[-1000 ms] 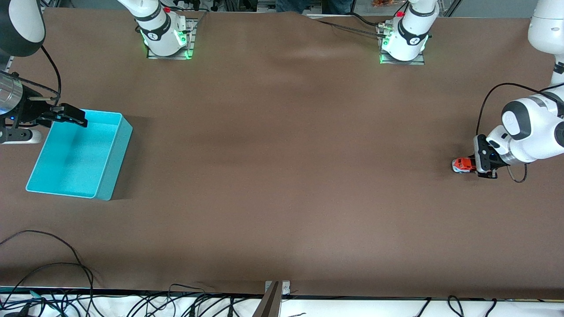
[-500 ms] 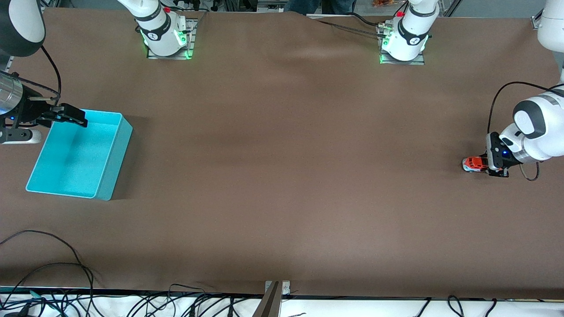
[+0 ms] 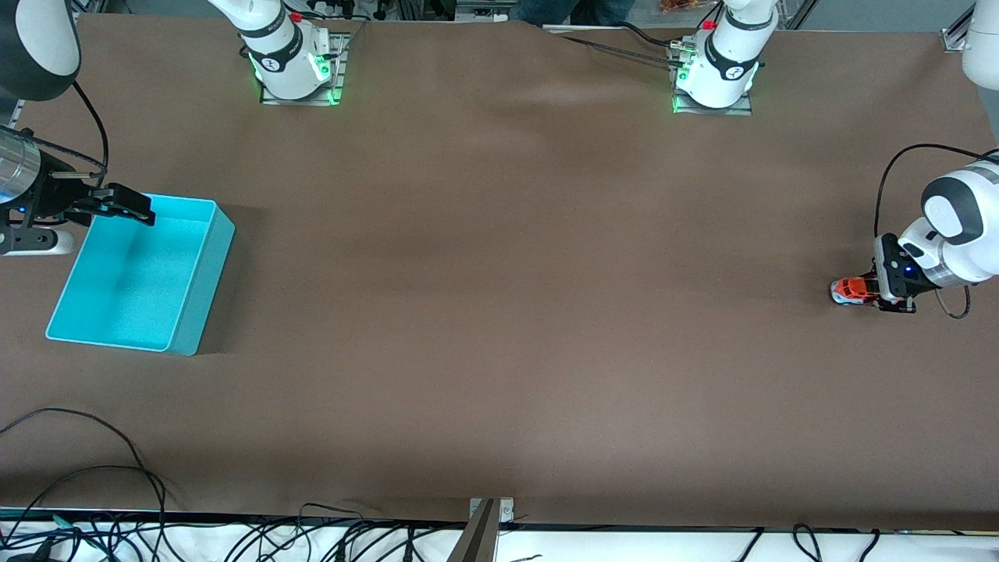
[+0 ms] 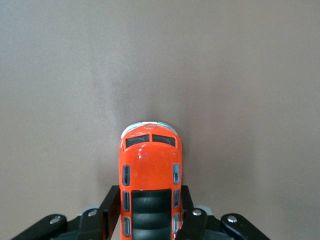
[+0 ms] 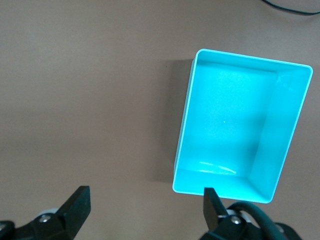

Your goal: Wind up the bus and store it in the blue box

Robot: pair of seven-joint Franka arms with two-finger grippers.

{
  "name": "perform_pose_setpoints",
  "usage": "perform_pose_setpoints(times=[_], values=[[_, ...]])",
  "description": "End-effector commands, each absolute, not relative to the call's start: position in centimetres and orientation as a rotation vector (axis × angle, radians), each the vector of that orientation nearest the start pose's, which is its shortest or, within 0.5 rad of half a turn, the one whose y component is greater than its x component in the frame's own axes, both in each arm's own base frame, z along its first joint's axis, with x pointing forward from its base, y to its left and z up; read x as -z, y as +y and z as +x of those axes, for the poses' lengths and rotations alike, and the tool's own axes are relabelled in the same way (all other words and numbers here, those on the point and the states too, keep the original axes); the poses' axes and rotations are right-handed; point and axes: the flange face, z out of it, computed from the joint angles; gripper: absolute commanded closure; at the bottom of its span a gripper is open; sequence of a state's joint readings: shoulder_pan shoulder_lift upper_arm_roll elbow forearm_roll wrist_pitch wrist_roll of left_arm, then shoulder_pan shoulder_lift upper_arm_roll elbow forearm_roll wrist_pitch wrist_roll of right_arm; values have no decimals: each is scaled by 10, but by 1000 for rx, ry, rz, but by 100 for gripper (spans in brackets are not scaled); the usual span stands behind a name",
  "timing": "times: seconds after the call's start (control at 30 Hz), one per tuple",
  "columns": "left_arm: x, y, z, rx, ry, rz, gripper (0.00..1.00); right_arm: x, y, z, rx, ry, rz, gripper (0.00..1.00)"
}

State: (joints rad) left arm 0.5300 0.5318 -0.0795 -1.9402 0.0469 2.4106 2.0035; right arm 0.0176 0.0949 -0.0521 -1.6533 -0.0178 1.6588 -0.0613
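Observation:
The small orange bus (image 3: 851,291) with a dark roof panel stands on the brown table at the left arm's end. My left gripper (image 3: 868,293) is shut on its rear sides; in the left wrist view the bus (image 4: 150,175) sits between the black fingers (image 4: 111,205), nose pointing away from the wrist. The turquoise blue box (image 3: 140,273) is empty at the right arm's end. My right gripper (image 3: 125,204) is open and empty above the box's corner farthest from the front camera; the right wrist view shows the box (image 5: 240,125) below it.
The brown table cover (image 3: 499,312) stretches between bus and box with nothing on it. Both arm bases (image 3: 290,58) stand along the edge farthest from the front camera. Cables (image 3: 94,468) lie at the edge nearest it.
My left gripper has dragged the bus along the table toward the left arm's end, away from the box. The right arm has not moved.

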Motion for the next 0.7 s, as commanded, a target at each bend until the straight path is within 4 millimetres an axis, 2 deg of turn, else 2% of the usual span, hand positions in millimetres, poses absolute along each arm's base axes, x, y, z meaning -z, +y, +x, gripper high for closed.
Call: perform_pose_setpoints(times=[0.0, 0.33, 0.57, 0.6, 0.63, 0.67], values=[[-140, 281, 539, -49, 2331, -2288, 57, -544, -23, 585, -149, -65, -3173, 0], [-137, 295, 532, -52, 2310, -2312, 58, -544, -23, 585, -149, -65, -3173, 0], [-136, 295, 532, -52, 2311, -2313, 56, -544, -24, 585, -149, -62, -3172, 0], [-136, 295, 532, -51, 2310, -2312, 54, -544, -24, 585, -149, -62, -3172, 0], [-137, 296, 532, -50, 2309, -2314, 45, -544, -23, 585, -149, -65, -3173, 0], [-138, 299, 531, -47, 2298, -2320, 27, -544, -23, 585, -149, -65, -3173, 0]])
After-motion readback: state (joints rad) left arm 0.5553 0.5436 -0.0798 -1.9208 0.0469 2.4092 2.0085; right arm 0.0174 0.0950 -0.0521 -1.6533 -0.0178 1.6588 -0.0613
